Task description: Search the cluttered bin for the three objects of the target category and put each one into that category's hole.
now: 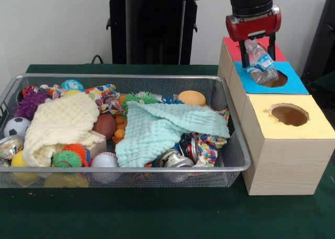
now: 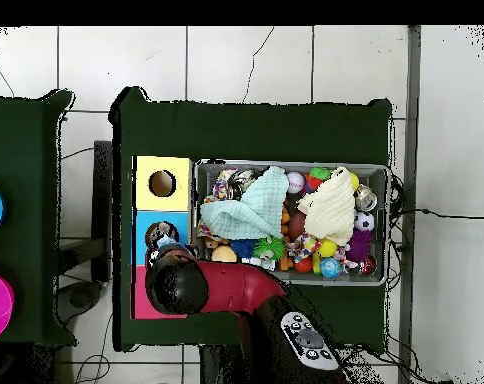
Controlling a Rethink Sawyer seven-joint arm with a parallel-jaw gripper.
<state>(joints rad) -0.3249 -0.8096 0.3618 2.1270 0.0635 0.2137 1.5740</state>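
My end effector clenched on crumpled plastic bottle, hanging over blue hole of box, beside wire bin on desk.

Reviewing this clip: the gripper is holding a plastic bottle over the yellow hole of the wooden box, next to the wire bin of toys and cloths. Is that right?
Not quite. The gripper holds the plastic bottle over the blue hole, not the yellow one, which sits empty nearer the camera. The front view shows this. The rest stands: the wooden box is beside the wire bin of toys and cloths.
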